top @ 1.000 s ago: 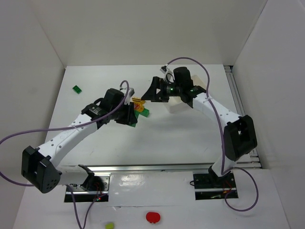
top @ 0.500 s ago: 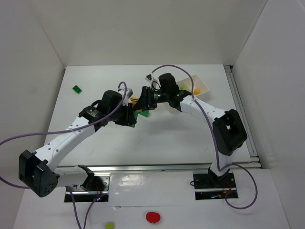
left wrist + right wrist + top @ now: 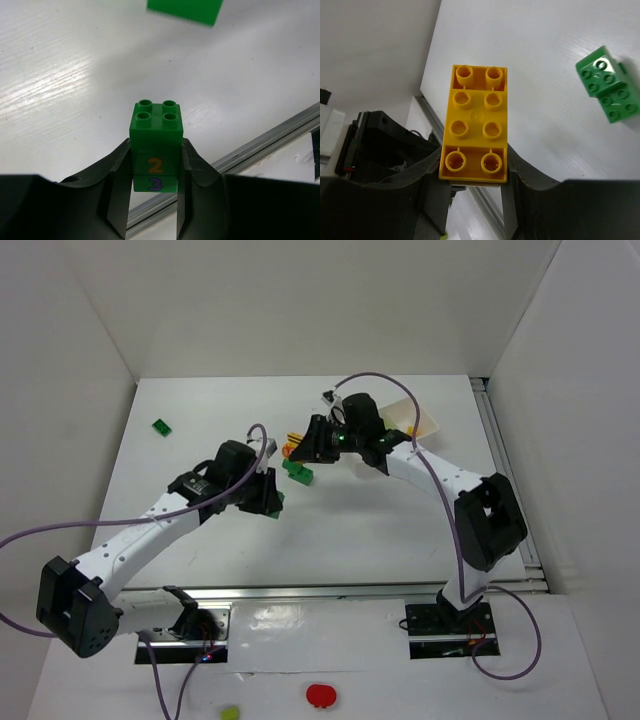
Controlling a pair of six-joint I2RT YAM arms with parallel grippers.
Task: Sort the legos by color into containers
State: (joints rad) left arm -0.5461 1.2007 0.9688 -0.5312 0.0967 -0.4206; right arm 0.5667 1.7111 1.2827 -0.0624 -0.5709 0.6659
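Yellow 2x4 brick (image 3: 479, 125) is clamped lengthwise in the right gripper (image 3: 475, 167), studs facing the wrist camera, over mid-desk a bit toward the far edge. A second ago those jaws were wide open with nothing in them and the brick was up in the air, joined to the green stack in the left gripper. Now they are closed on it.

Green stack (image 3: 156, 125), two bricks printed 2 and 3, is pinched in the left gripper (image 3: 156, 160), fingers tight on both sides. That arm has barely moved, but the stack is now apart from the yellow brick.

Green pair (image 3: 298, 472) lies loose on the desk (image 3: 200, 410) between the two grippers, touching neither. Lone green brick (image 3: 161, 426) sits near the far-left corner, untouched.

Tray (image 3: 422, 418) is by the far-right corner, mostly hidden behind the right arm. I can't see what is in it in this frame.

Meaning: the colours look separated, yellow in one gripper and green in the other. Likely next is yellow to a tray compartment, with the right arm closest. Both held pieces are still out of the tray and three greens are left on the desk, so sorting is early to mid.
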